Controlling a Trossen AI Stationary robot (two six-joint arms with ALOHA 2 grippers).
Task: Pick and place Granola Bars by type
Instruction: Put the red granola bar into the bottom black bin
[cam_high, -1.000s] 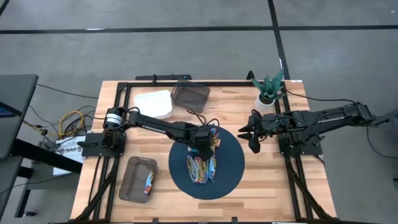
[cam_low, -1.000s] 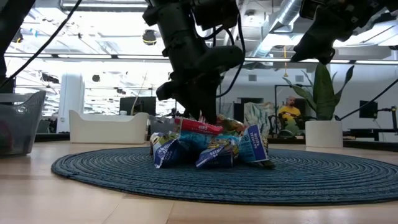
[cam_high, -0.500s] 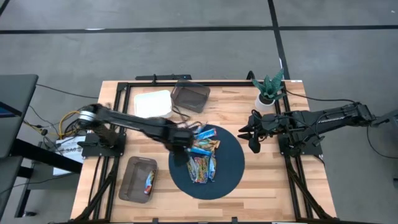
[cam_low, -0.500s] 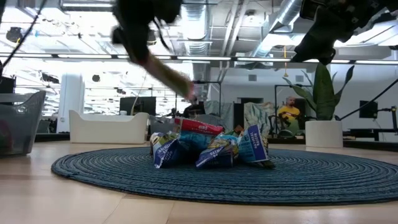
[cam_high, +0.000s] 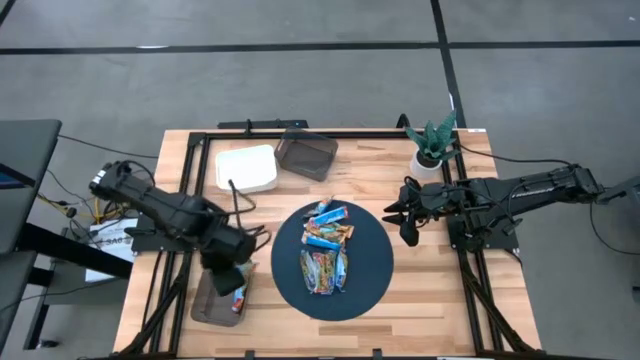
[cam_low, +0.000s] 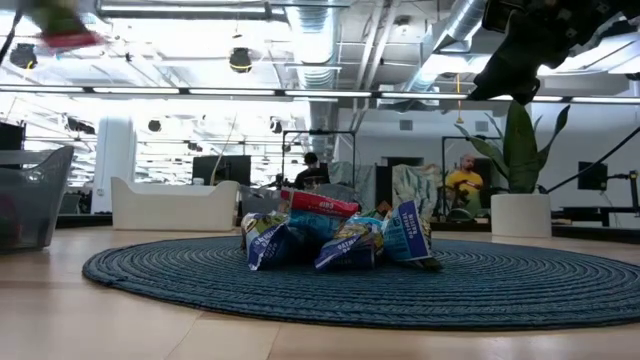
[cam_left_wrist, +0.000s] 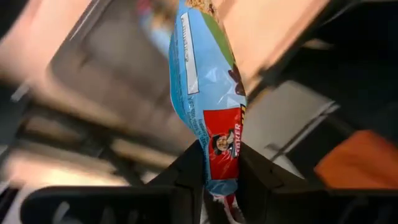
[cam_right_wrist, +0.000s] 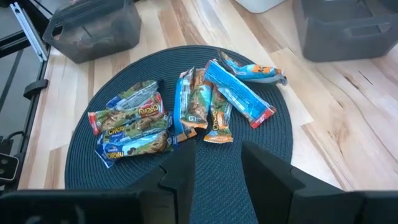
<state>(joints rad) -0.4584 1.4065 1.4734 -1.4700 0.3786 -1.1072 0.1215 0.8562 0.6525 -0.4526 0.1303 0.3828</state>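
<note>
You're looking at two dark, slim arms built of tube-like links with rounded joints. Your left arm (cam_high: 165, 205) ends in a chunky black hand (cam_high: 224, 272), with a thin black cable looping above the wrist. Your right arm (cam_high: 520, 188) is matte black too, carrying pale lettering along its long link, and its hand (cam_high: 407, 215) tapers into two blunt black fingers (cam_right_wrist: 268, 172).

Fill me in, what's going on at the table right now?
The left gripper is shut on a blue and red granola bar and is over the smoky bin at the table's front left, which already has one bar inside. The other bars lie piled on the round blue mat. The right gripper waits open beside the mat, near the potted plant.
</note>
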